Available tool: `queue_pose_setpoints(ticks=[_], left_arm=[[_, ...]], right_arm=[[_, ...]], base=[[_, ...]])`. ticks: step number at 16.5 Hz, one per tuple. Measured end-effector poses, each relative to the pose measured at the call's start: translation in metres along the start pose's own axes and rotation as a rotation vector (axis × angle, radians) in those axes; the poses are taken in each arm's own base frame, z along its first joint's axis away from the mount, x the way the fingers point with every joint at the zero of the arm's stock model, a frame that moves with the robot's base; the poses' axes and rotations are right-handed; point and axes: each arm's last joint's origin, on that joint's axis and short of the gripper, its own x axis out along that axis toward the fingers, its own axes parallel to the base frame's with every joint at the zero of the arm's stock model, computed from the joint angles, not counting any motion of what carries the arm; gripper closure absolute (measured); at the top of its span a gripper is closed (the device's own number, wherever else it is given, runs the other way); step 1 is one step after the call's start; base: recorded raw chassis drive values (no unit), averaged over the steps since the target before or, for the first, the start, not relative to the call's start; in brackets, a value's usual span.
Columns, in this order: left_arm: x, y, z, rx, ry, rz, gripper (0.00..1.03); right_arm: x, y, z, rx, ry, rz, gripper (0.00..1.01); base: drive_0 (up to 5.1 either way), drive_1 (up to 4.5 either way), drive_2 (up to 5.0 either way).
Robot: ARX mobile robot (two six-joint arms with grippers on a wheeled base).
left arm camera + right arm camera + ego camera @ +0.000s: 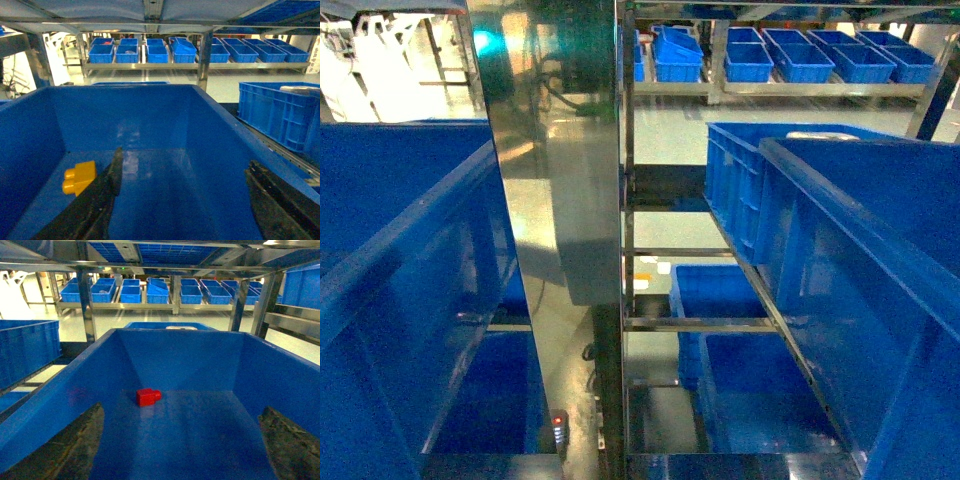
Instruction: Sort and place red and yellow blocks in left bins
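In your left wrist view, the left gripper (182,200) is spread wide with nothing between its dark fingers (102,200), which reach in over the near end of a blue bin (210,135). The yellow block (79,177) lies on that bin's floor, just beside the left-hand finger but apart from it, studs pointing toward the lower left.

In your right wrist view, the right gripper (182,445) is likewise released, its fingers (65,447) far apart at the bottom corners and holding nothing. Ahead of them, the red block (148,396) sits on the floor of another blue bin (80,390), near the far wall and a little left of middle, well apart from both fingers.

Your head view shows neither gripper nor either block. You see tall blue bin walls close on both sides, a steel upright (555,150) between them, and lower blue crates (720,300) on the rack below.

Farther off, across a pale floor, steel shelving (150,62) carries rows of smaller blue bins.
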Motion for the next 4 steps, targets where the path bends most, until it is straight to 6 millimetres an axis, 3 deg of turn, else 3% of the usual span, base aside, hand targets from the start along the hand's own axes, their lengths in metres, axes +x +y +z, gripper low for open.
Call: queue_pose_setpoints(ticks=[1,4], left_arm=[[0.0000,0.0000,0.0000,0.000,0.000,0.000,0.23],[0.0000,0.0000,0.0000,0.000,0.000,0.000,0.03]], right_arm=[[0.0000,0.0000,0.0000,0.001,0.000,0.000,0.02],[0.0000,0.0001,0.0000,0.003,0.000,0.002,0.03]], base=[[0.0,0.00,0.0],[0.0,0.00,0.0]])
